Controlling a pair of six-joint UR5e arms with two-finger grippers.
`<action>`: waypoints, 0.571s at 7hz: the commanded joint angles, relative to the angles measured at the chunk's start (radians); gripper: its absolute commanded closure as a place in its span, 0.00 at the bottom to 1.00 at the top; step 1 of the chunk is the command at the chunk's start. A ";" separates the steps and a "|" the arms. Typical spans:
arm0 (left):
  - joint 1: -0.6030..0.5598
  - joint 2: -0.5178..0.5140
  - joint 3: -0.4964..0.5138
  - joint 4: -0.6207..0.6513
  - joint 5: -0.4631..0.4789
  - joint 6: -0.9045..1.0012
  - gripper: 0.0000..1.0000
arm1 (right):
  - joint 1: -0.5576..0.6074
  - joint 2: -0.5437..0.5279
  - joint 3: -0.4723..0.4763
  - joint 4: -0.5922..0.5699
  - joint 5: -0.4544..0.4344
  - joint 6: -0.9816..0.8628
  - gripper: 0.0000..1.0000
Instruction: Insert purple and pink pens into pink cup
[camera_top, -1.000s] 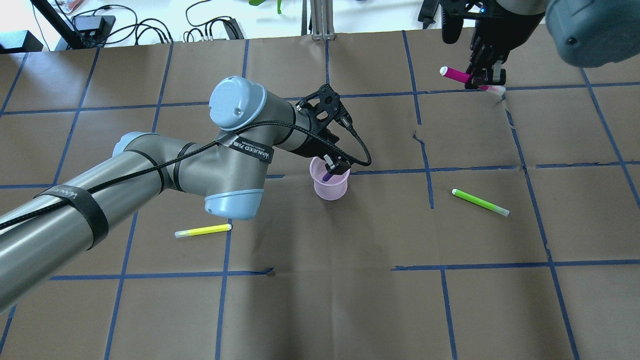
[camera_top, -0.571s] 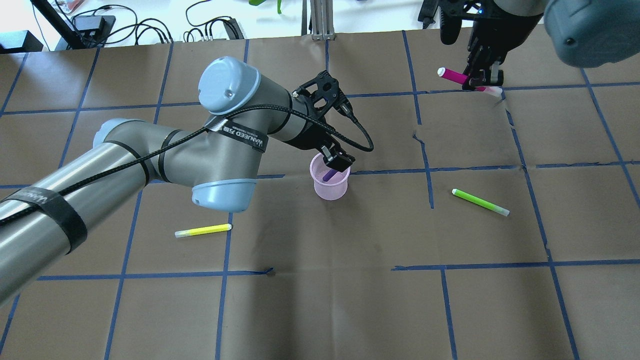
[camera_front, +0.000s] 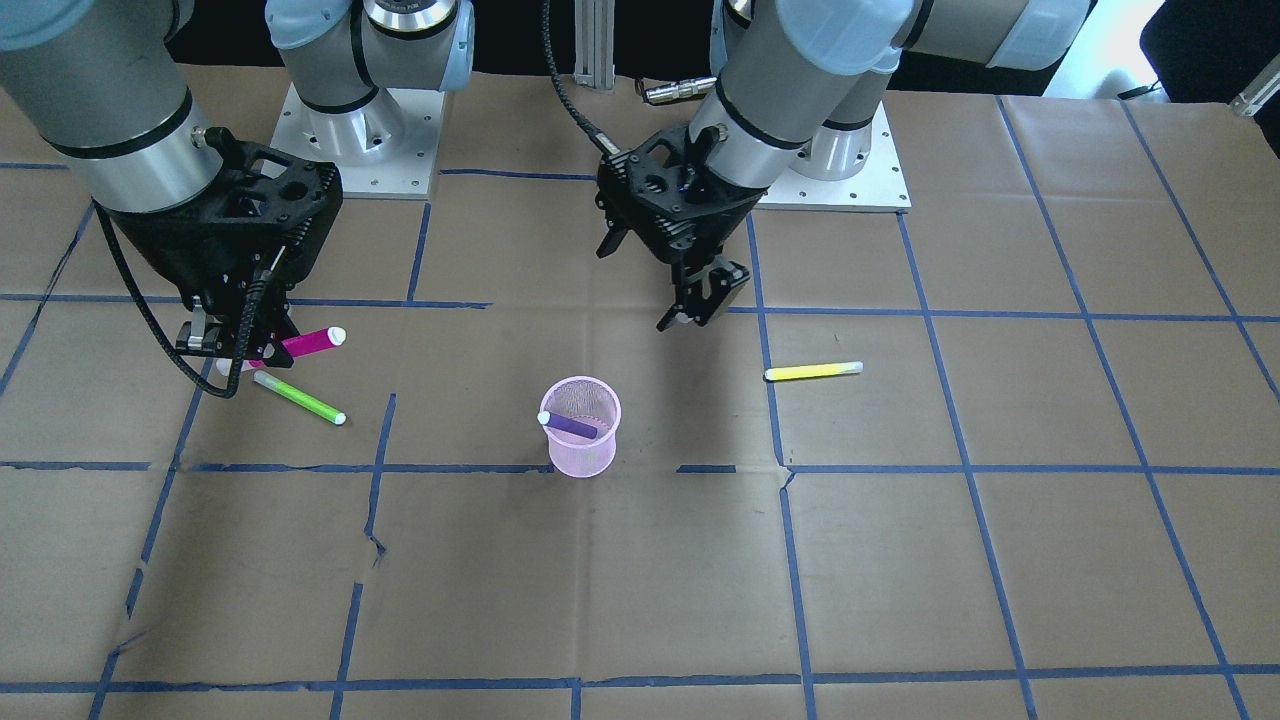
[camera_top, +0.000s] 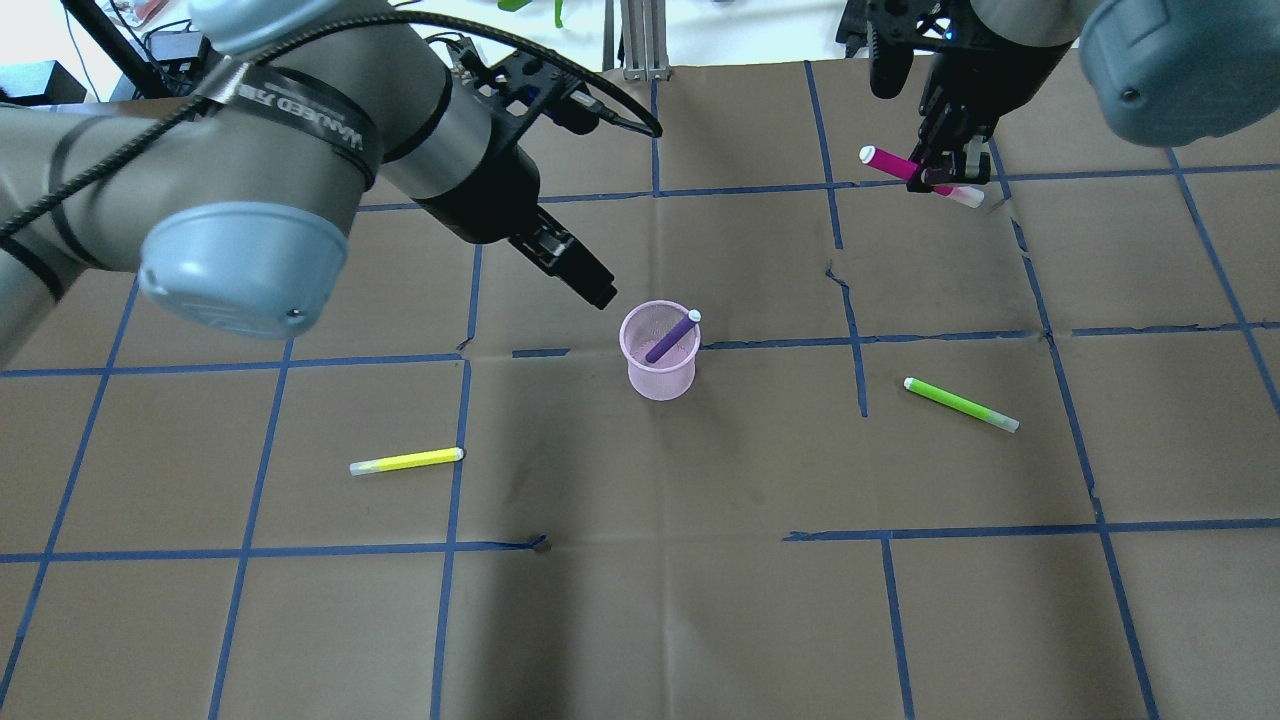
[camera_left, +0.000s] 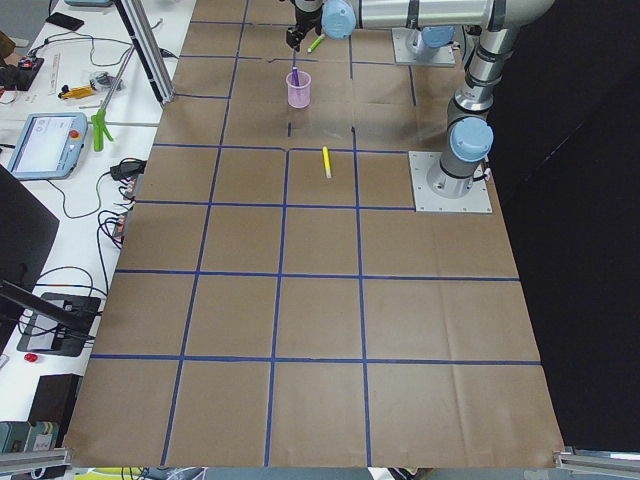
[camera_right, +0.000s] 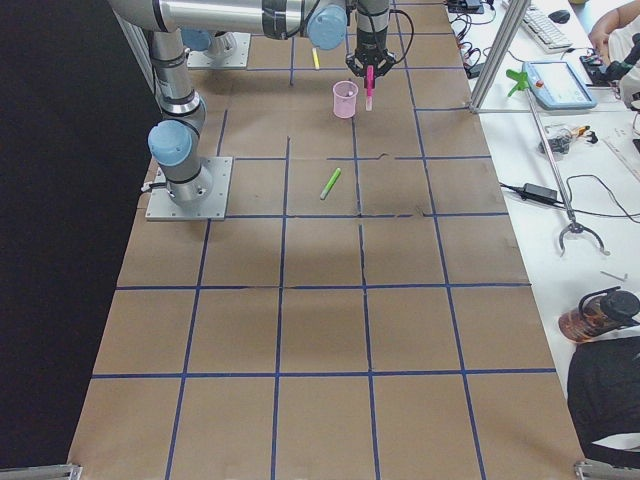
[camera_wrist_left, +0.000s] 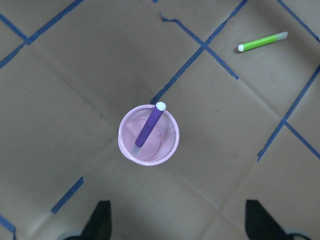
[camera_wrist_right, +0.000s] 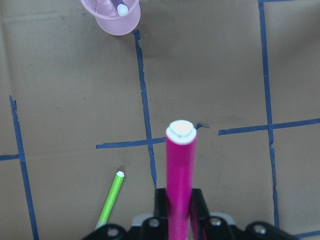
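1. The purple pen (camera_top: 672, 336) is in the pink cup (camera_top: 660, 372) and leans on the rim.
2. The left gripper (camera_front: 703, 297) is wide open and holds nothing. It hangs near the cup.
3. The right gripper (camera_top: 948, 172) is closed on the pink pen (camera_top: 898, 163), well away from the cup.
4. Next, I think, the pink pen must go over the cup and drop in.
5. The way looks open — the green pen (camera_top: 960, 404) lies flat. The cup's mouth is small, so aim beside the purple pen.
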 joint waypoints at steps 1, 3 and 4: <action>0.038 0.015 0.056 -0.056 0.134 -0.171 0.02 | 0.001 -0.002 0.052 -0.017 0.059 0.010 1.00; 0.060 0.042 0.142 -0.196 0.342 -0.287 0.02 | 0.002 -0.007 0.070 -0.020 0.118 0.054 1.00; 0.093 0.058 0.152 -0.214 0.349 -0.350 0.02 | 0.003 -0.010 0.105 -0.065 0.144 0.088 1.00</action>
